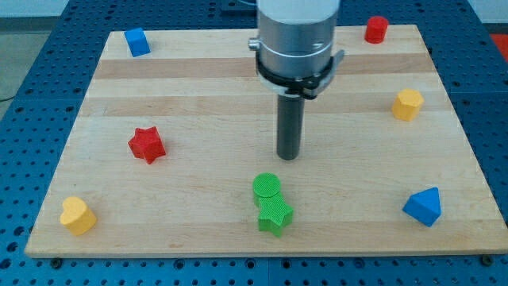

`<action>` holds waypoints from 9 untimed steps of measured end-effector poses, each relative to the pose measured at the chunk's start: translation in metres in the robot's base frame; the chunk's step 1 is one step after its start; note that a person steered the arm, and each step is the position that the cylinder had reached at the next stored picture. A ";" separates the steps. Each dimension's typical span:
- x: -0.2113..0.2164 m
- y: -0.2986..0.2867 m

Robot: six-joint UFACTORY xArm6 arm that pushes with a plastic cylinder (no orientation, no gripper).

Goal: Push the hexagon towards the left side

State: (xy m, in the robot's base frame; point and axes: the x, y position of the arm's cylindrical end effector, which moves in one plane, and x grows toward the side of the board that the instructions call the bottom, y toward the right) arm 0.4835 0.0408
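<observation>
The yellow hexagon (407,104) sits near the board's right edge, at mid height. My tip (288,156) is at the board's middle, well to the view's left of the hexagon and not touching any block. A green cylinder (267,187) lies just below and left of my tip, and a green star (275,214) touches it from below.
A red star (147,144) sits at the left middle. A yellow heart (77,214) is at the bottom left. A blue cube (137,41) is at the top left. A red cylinder (376,29) is at the top right. A blue pyramid-like block (423,206) is at the bottom right. All sit on the wooden board (190,95).
</observation>
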 end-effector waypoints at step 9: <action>-0.124 0.156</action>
State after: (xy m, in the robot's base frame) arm 0.3595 0.1968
